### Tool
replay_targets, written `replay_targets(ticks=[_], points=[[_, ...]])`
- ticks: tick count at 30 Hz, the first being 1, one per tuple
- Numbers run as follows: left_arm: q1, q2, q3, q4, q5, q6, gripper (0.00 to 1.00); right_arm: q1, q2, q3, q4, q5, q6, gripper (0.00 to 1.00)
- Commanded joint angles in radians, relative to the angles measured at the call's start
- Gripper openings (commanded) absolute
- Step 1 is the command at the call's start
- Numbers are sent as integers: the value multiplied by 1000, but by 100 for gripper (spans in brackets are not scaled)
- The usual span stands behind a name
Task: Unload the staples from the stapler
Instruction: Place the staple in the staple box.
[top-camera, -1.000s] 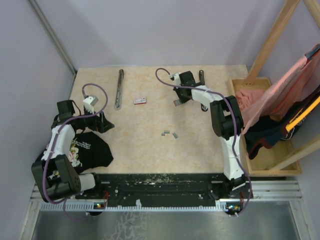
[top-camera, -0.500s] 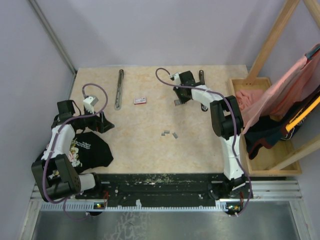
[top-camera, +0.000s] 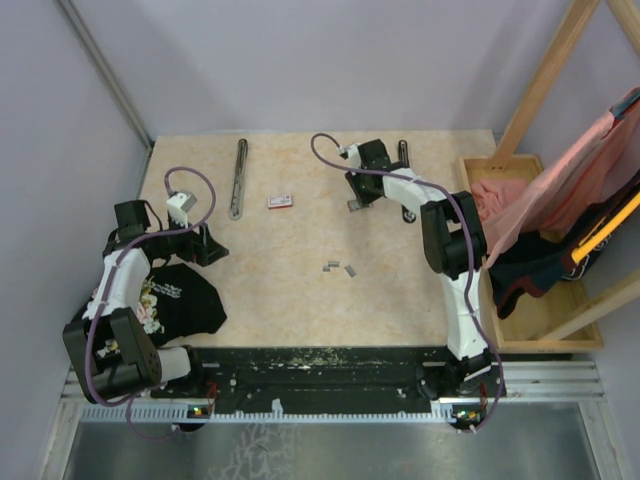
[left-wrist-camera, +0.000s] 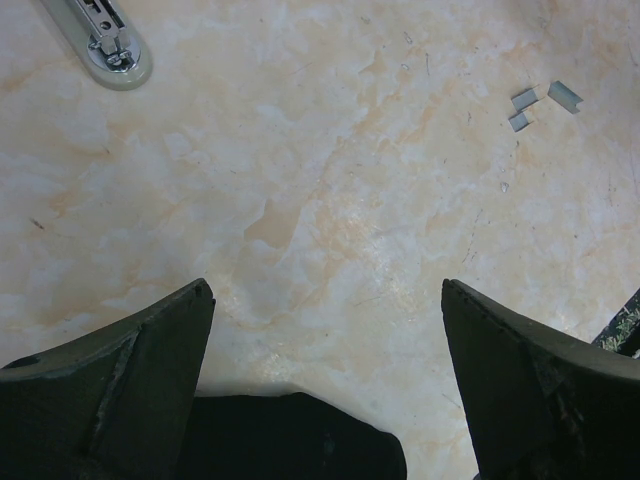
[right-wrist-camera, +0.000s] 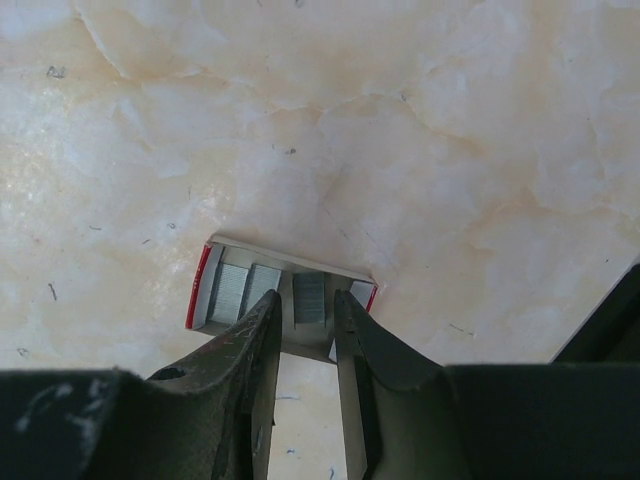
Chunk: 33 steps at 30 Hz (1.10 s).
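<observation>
Grey metal staple strips (right-wrist-camera: 245, 290) are held in a small red-edged open tray (right-wrist-camera: 290, 262), centre frame; right gripper (right-wrist-camera: 305, 312) set narrow astride one, grip unclear; left gripper (left-wrist-camera: 327, 295) spread wide.

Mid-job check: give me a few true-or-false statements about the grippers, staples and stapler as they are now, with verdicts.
1. The left gripper is wide open and empty. True.
2. Loose staples lie on the table between the arms. True.
3. The right gripper is over the black shirt. False: it is at a small red-sided tray.
4. The stapler lies in the wooden bin. False: it lies on the table.
</observation>
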<state>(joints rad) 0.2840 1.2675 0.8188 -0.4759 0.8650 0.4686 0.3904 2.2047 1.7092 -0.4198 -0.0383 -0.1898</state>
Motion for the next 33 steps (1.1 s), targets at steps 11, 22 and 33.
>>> replay_targets(ticks=[11,22,33], points=[[8,-3,29,-12,22,9,100,32,-97,48,-5,-30,27,41],[13,-5,28,-12,27,12,100,84,-72,12,21,80,51,68],[15,-7,28,-13,31,12,100,85,-51,-2,31,115,67,69]])
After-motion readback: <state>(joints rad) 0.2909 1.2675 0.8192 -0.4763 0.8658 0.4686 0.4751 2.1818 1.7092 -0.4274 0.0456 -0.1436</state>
